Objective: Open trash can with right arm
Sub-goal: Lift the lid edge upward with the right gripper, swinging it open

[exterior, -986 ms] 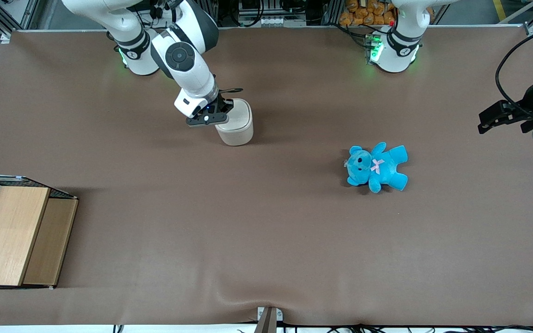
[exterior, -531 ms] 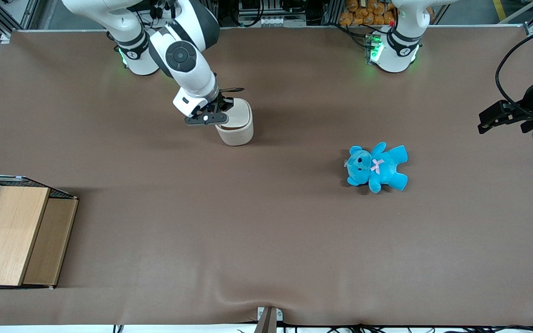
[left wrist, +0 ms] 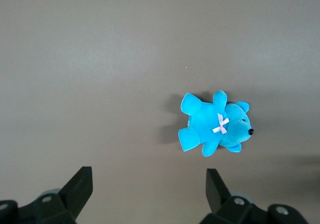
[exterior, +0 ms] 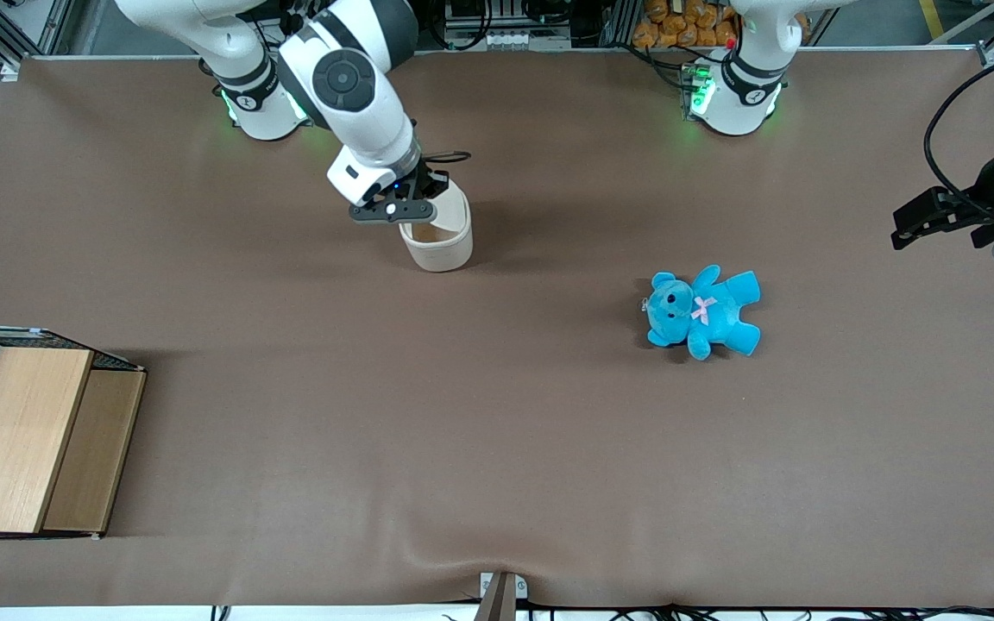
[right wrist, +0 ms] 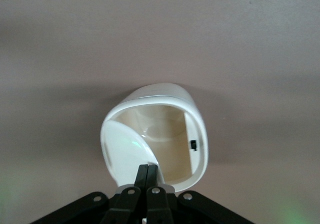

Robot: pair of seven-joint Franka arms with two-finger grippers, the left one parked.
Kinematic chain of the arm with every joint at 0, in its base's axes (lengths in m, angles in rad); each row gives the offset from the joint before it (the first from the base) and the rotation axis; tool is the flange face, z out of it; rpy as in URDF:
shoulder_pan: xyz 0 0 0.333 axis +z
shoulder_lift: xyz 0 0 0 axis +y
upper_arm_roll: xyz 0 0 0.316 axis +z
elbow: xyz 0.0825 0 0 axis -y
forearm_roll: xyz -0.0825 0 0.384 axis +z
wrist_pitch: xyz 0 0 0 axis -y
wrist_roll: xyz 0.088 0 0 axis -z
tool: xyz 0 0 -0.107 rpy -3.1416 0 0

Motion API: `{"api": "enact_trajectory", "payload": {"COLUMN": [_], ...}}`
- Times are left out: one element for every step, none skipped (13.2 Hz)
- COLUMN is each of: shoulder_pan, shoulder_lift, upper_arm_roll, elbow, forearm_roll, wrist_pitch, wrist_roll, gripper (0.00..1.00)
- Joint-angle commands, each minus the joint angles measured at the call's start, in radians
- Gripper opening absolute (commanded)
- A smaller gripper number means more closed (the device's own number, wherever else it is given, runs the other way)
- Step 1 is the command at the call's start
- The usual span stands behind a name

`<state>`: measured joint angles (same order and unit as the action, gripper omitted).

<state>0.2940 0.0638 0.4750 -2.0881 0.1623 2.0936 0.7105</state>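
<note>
The cream-white trash can (exterior: 443, 247) stands on the brown table, far from the front camera, toward the working arm's end. Its flip lid (exterior: 454, 205) is tilted up and the inside shows. My right arm (exterior: 350, 95) reaches down over it. The black gripper (exterior: 418, 207) sits at the can's rim against the raised lid, with its fingers pressed together. In the right wrist view the can (right wrist: 199, 129) gapes open, the lid (right wrist: 122, 151) stands up beside the opening, and the gripper (right wrist: 148, 169) touches the lid's edge with nothing between the fingers.
A blue teddy (exterior: 704, 310) lies on the table toward the parked arm's end, nearer the front camera than the can; it also shows in the left wrist view (left wrist: 215, 126). A wooden box with wire mesh (exterior: 22, 431) stands at the table's near corner on the working arm's end.
The gripper has risen and swung across the can's top, carrying the lid up. The lid was flat a second ago and now stands raised with the can's inside showing.
</note>
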Motion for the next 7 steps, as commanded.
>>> {"api": "enact_trajectory", "payload": {"shoulder_pan": [0.01,0.013,0.016,0.016,0.014,0.007,-0.002], "shoulder_lift": [0.028,0.031,0.033,0.042,0.047,0.047,0.048], "upper_arm_roll": [0.013,0.013,0.013,0.013,0.013,0.013,0.013], "elbow": [0.074,0.094,0.12,0.152,0.19,0.228,0.247], "forearm_roll": [0.009,0.022,0.025,0.025,0.029,0.037,0.037], "wrist_pitch": [-0.018,-0.033,-0.053,-0.082,-0.119,-0.16,-0.194], "wrist_roll": [0.073,0.089,0.092,0.092,0.099,0.113,0.112], "gripper": [0.0,0.05,0.11,0.25,0.55,0.67,1.0]}}
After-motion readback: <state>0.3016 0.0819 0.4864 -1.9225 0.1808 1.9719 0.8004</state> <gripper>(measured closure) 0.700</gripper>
